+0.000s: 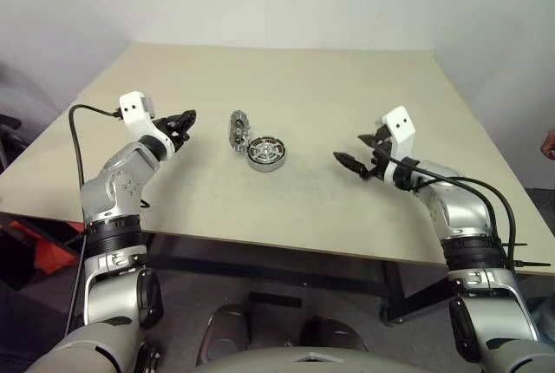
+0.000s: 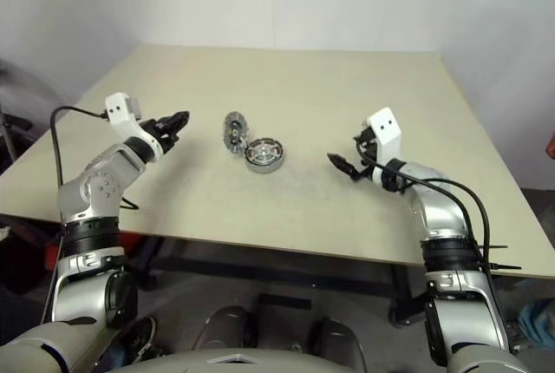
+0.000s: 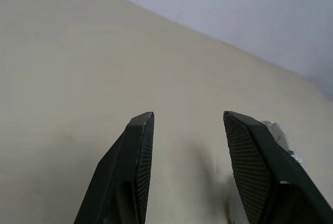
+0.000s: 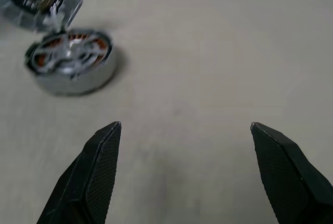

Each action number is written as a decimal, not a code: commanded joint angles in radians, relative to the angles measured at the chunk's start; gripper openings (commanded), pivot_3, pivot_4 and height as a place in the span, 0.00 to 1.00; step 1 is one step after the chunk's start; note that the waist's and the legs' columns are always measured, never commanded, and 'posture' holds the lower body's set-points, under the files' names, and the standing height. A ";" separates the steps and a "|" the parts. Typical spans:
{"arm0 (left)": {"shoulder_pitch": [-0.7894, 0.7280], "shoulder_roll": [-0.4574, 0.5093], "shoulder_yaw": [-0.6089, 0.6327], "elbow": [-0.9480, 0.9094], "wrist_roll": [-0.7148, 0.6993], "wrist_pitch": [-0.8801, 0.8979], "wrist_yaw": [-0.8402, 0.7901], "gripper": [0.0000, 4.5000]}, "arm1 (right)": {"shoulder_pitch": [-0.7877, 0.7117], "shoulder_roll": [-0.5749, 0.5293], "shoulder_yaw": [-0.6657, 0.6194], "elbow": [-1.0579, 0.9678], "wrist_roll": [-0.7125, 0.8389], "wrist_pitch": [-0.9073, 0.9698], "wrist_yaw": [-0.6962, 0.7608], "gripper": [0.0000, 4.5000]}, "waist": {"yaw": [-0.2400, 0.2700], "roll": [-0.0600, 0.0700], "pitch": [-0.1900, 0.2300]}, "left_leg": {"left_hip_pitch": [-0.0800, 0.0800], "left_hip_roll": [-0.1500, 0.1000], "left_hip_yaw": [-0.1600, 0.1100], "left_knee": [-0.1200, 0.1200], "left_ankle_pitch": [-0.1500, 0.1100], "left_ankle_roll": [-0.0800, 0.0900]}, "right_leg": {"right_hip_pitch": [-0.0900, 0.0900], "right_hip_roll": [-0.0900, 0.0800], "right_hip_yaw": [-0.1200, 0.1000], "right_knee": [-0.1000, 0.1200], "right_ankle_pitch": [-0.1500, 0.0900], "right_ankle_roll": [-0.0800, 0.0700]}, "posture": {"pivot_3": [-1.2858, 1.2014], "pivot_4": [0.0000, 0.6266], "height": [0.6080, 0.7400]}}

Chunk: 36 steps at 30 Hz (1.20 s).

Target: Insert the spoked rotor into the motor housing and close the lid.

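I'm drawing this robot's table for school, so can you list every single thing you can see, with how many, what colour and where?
motor housing: one, silver-grey with copper-brown windings, mid-table, open side up.
spoked rotor: one, shiny silver, already sitting inside the housing.
lid: one, dark grey with silvery rim, tilted on edge against the housing's far left side, not closed.
table: one, pale beige top on a dark frame.
wall: white, behind the table.
orange-red object: one, on the floor at far left; cannot tell what.
left gripper: one, black jaws open, empty, left of the lid.
right gripper: one, black jaws wide open, empty, right of the housing.
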 commanded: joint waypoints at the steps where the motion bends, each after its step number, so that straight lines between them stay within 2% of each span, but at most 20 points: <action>1: -0.054 0.012 -0.040 0.065 0.023 -0.072 -0.024 0.50 | -0.039 0.003 -0.026 -0.019 0.015 -0.022 -0.018 1.00 | -0.001 0.000 0.000 | 0.000 0.000 0.000 0.000 0.000 -0.001 | 0.000 0.000 0.000 0.000 0.000 0.000 | 0.52 0.00 1.00; 8: -0.165 -0.024 -0.059 0.392 0.053 -0.232 -0.031 0.50 | -0.064 0.000 -0.033 -0.046 0.013 -0.010 -0.058 1.00 | 0.000 0.000 0.000 | 0.003 0.000 0.000 -0.001 0.001 -0.003 | 0.002 0.000 0.000 -0.001 0.001 0.001 | 0.52 0.00 1.00; 13: -0.240 -0.060 -0.102 0.515 0.081 -0.296 -0.067 0.50 | -0.066 -0.002 -0.033 -0.061 0.009 -0.011 -0.073 1.00 | 0.004 0.000 0.000 | -0.002 -0.001 -0.001 -0.001 0.001 -0.001 | 0.000 0.000 0.000 -0.003 0.002 0.003 | 0.52 0.00 1.00; 23: -0.289 -0.143 -0.183 0.504 0.085 -0.283 -0.150 0.50 | -0.042 0.006 -0.034 -0.083 0.010 -0.011 -0.105 1.00 | 0.004 0.000 0.000 | -0.006 -0.003 0.000 -0.001 0.002 0.002 | -0.002 -0.003 -0.001 -0.003 0.001 0.003 | 0.52 0.00 1.00; 36: -0.359 -0.140 -0.233 0.522 0.104 -0.220 -0.179 0.50 | -0.061 0.017 -0.049 -0.066 0.011 -0.021 -0.171 1.00 | 0.003 0.000 0.000 | -0.004 -0.003 0.000 -0.001 0.002 0.002 | -0.002 -0.004 -0.001 -0.003 0.001 0.003 | 0.52 0.00 1.00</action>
